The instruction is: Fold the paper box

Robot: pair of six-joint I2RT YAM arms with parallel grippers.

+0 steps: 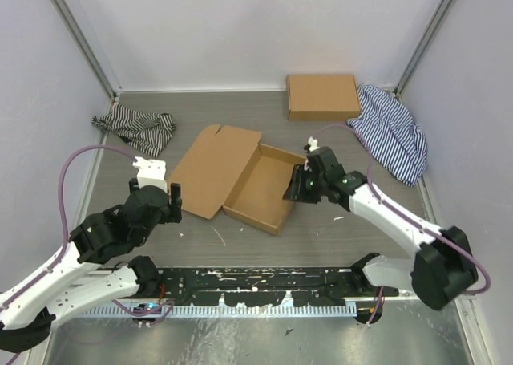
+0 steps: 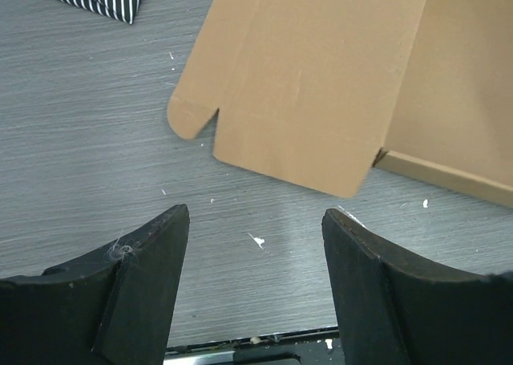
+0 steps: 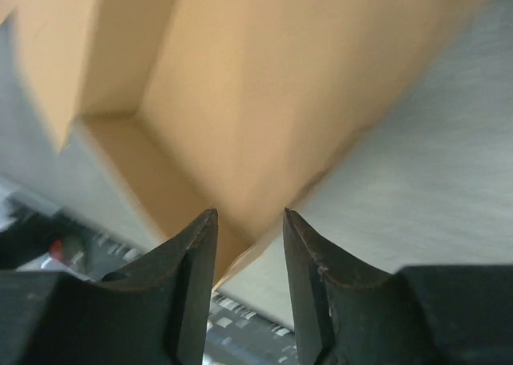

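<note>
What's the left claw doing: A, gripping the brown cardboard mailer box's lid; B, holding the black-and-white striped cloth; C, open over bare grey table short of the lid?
C: the left claw is open with only grey table below it, and the brown cardboard mailer box's lid lies beyond its tips.

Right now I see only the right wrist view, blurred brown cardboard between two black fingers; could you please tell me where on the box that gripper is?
Observer: From above, the right gripper is at the right-hand wall of the plain brown cardboard paper box, whose tray sits open.
Operator: Thank you; where is its lid?
Observer: The lid panel lies flat on the grey table, spread to the left of the tray.
Operator: And the left gripper?
Observer: The left gripper hovers open near that panel's near edge, touching nothing.
</note>
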